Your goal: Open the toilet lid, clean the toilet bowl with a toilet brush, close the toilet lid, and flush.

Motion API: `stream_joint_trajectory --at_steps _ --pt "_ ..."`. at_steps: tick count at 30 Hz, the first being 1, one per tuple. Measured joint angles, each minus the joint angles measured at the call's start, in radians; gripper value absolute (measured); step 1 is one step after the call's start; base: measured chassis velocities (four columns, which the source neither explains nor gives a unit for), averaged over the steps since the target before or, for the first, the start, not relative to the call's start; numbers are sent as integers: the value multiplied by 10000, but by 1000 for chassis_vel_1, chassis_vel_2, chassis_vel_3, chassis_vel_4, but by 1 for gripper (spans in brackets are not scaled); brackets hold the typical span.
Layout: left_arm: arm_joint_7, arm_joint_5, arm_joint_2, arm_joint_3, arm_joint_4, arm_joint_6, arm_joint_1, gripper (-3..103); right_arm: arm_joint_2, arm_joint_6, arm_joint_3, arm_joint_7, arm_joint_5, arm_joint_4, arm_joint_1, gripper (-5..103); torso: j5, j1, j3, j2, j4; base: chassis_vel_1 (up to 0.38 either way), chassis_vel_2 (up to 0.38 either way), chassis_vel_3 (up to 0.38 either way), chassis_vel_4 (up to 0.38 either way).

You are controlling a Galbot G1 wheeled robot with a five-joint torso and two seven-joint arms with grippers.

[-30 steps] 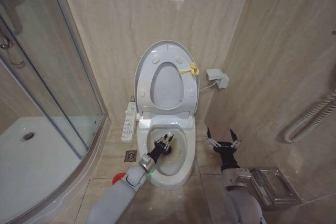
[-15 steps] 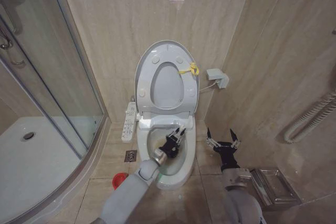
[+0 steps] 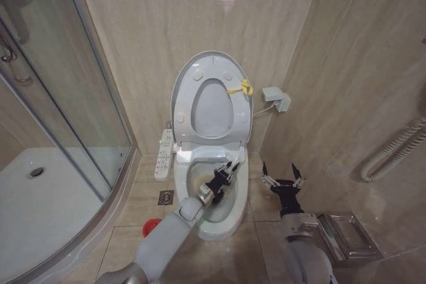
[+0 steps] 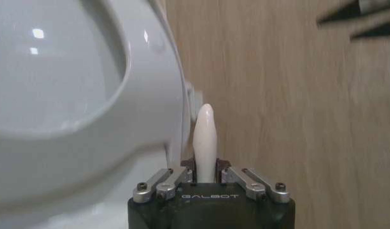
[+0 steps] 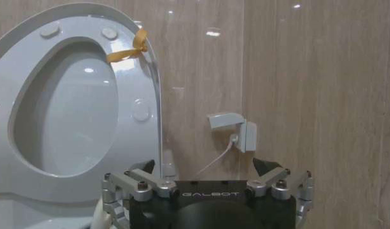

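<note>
The toilet lid (image 3: 212,108) stands raised against the wall, with the seat ring (image 3: 229,71) and its yellow tie (image 3: 243,88) in front of it. Below lies the toilet bowl (image 3: 226,221), stained brown inside. My left gripper (image 3: 224,176) reaches over the bowl's back right part. In the left wrist view that gripper (image 4: 206,172) is shut on the toilet brush's thin white handle (image 4: 205,136); the brush head is hidden. The red holder (image 3: 151,227) sits on the floor left of the bowl. My right gripper (image 3: 281,179) hangs open to the right of the bowl, and the lid (image 5: 61,124) shows beyond it.
A white button panel (image 3: 164,154) hangs at the toilet's left side. A glass shower screen (image 3: 80,98) and white tray (image 3: 40,211) are at the left. A wall socket box (image 3: 276,99) sits right of the lid, and a metal floor drain cover (image 3: 346,236) lies left of the bowl.
My left gripper has moved with the brush from the bowl's middle towards its back right, and the arm has swung with it. The right arm has stayed still.
</note>
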Motion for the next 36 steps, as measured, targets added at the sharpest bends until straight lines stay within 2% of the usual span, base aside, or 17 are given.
stream_joint_trajectory --at_steps 7,14,22,30,36 --pt "-48 -183 -155 136 -283 11 -293 20 0 0 0 0 0 0 1 100 0 0 -1 0 -5 0 0 0 0" --pt "174 55 1 227 449 -63 -253 19 0 0 0 0 0 0 0 100 -1 0 -1 0 0 0 0 0 0" --pt "16 -166 109 176 -436 50 -299 19 0 0 0 0 0 0 0 100 -1 0 -1 0 -6 0 0 0 0" --pt "237 -53 133 118 339 -167 -31 19 0 0 0 0 0 0 0 100 -1 -1 -2 1 -1 0 0 0 0" --pt "238 44 459 -190 -196 -176 300 19 0 0 0 0 0 0 0 100 -1 -1 -2 1 -5 0 0 0 0"
